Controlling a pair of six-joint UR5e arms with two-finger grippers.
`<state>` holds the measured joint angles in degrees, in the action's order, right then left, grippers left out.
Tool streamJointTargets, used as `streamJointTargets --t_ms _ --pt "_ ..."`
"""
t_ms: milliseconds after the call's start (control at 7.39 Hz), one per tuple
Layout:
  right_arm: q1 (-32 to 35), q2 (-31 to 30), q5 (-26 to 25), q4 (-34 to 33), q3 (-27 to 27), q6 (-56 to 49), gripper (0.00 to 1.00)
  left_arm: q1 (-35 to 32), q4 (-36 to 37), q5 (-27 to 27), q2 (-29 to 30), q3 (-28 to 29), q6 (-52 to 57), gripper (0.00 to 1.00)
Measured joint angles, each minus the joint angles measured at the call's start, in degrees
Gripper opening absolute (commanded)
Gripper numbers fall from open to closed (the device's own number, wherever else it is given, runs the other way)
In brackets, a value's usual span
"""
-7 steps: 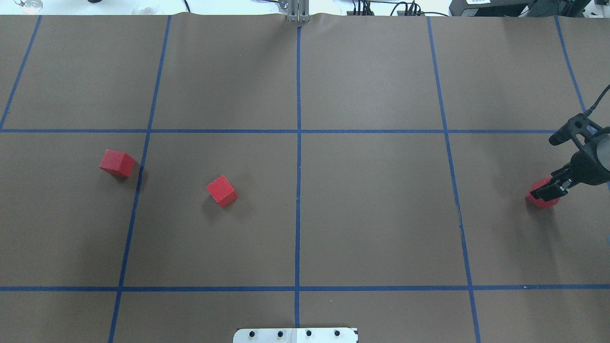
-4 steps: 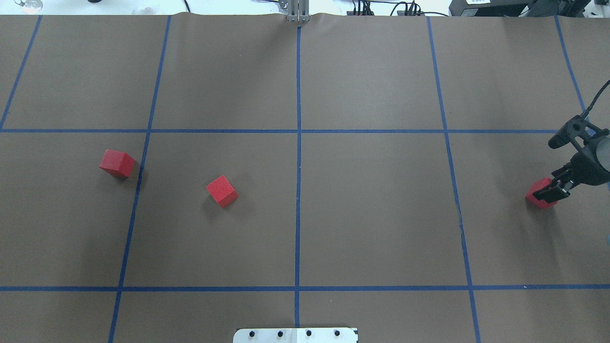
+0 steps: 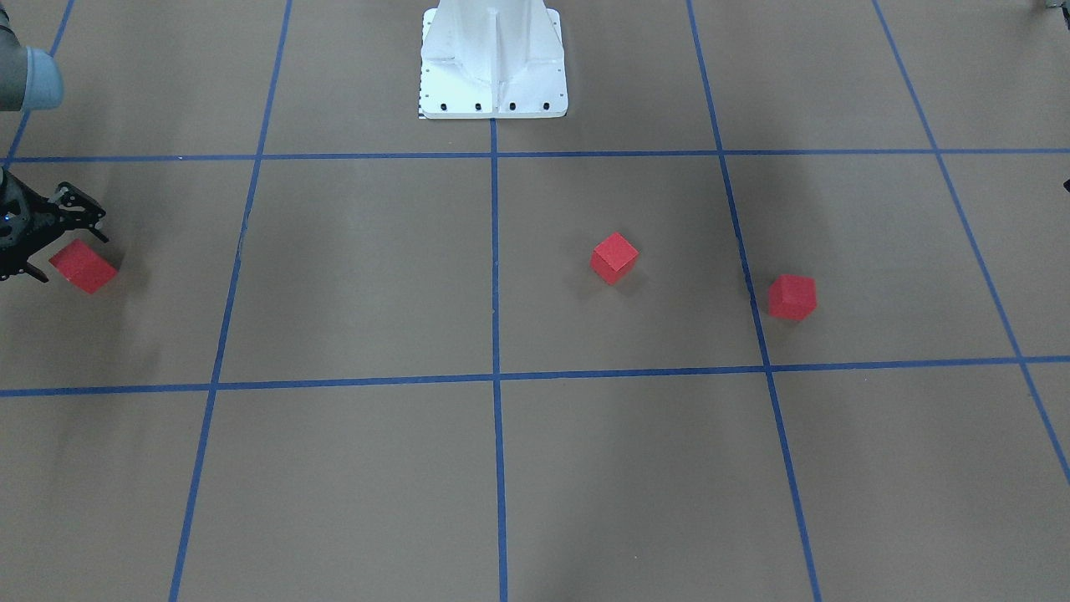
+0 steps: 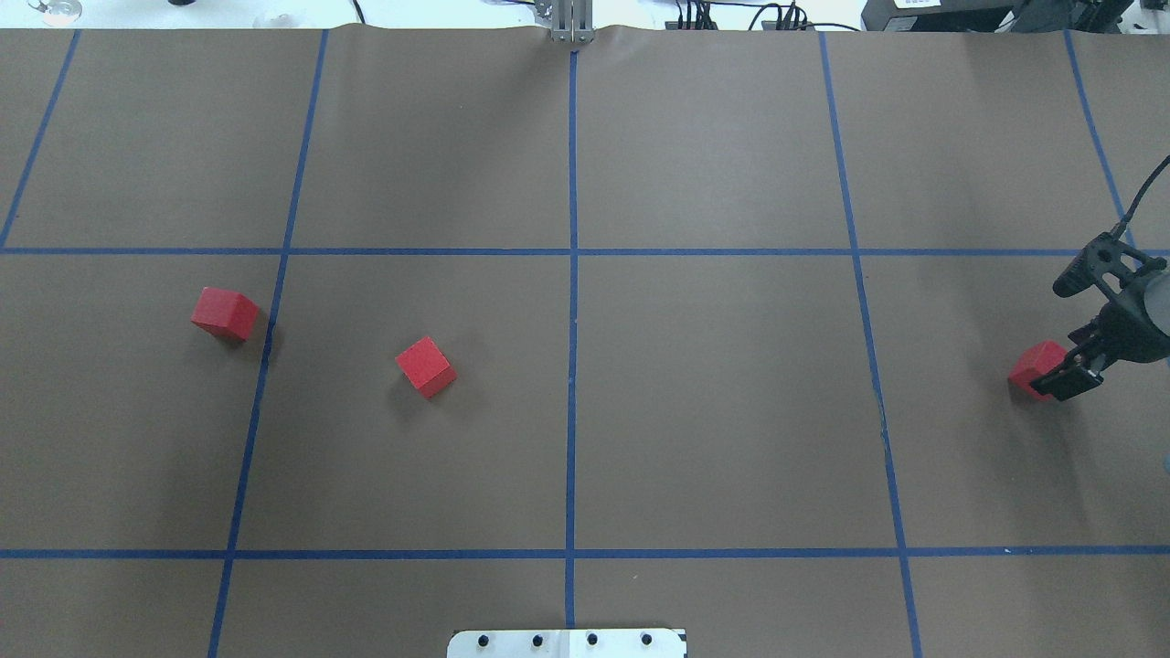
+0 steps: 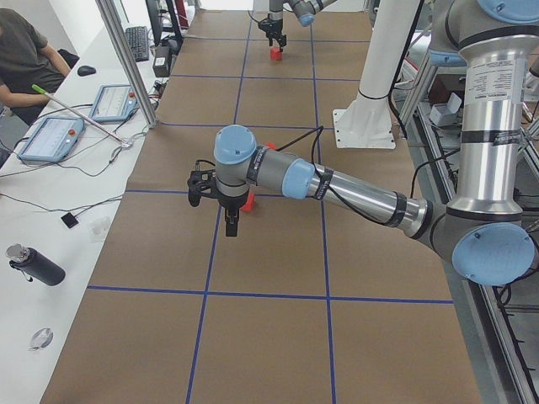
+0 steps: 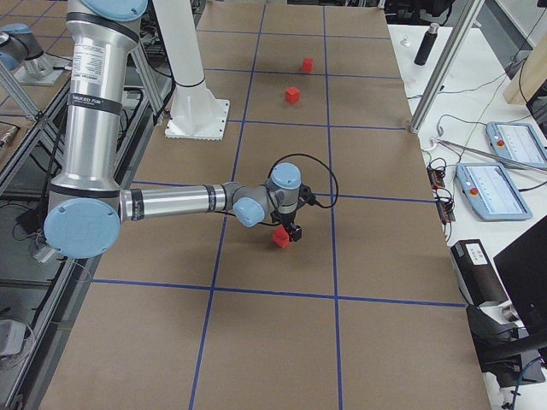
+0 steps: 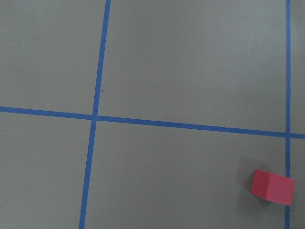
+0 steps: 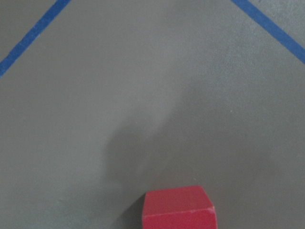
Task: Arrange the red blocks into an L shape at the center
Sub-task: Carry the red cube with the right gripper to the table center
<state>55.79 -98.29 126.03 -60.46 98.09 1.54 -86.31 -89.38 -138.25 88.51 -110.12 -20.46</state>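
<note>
The fingers of the right gripper point(image 4: 1062, 376) were seen spread apart in the front-facing view, and no block was pinched between them. This gripper was held low over the floor at the far right of the table. One finger stood just beside the right-hand red block point(image 4: 1031, 366), but it could not be told whether the block was touched. The left gripper point(image 5: 233, 227) was pointed downward above the surface. It was shown only in the side view, with its fingers spread apart.

The table was covered with brown paper point(image 4: 731, 411), marked by a grid of blue tape. The white robot base point(image 3: 493, 63) was fixed at the robot's edge. A seated operator point(image 5: 21, 50) and a dark bottle point(image 5: 34, 265) were seen at a white bench point(image 5: 59, 202) beside the table.

The right-hand red block lay on the paper, on the inner side of the right gripper. The middle red block point(image 4: 426, 366) and the left-hand red block point(image 4: 224, 313) lay in the robot's left half, well apart from each other. All three were apart from the middle blue line point(image 4: 572, 411).
</note>
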Motion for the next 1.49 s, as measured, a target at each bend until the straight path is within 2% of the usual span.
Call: streamJointTargets --t_ms 135,270,676,947,1217,1488 --pt "-0.07 0.33 0.00 0.04 -1.16 -0.74 0.40 0.00 0.00 0.00 0.00 0.00 -0.01 1.00" --pt "-0.11 0.48 0.04 0.08 -2.06 -1.03 0.00 0.00 0.00 0.00 0.00 0.00 -0.02 1.00" --pt "0.06 0.33 1.70 0.11 -1.96 -0.81 0.00 0.08 0.00 -0.02 0.00 -0.01 -0.02 1.00" --pt "2.37 1.35 5.81 -3.15 1.60 3.36 0.00 0.04 -0.06 -0.12 0.00 -0.23 -0.02 1.00" --pt "3.59 7.36 6.31 -9.32 4.24 14.92 0.00 0.01 -0.05 -2.37 0.00 -0.64 -0.02 1.00" --pt "3.29 13.12 5.06 -11.87 4.78 27.97 0.00 0.04 -0.06 -5.08 0.00 -0.76 -0.02 1.00"
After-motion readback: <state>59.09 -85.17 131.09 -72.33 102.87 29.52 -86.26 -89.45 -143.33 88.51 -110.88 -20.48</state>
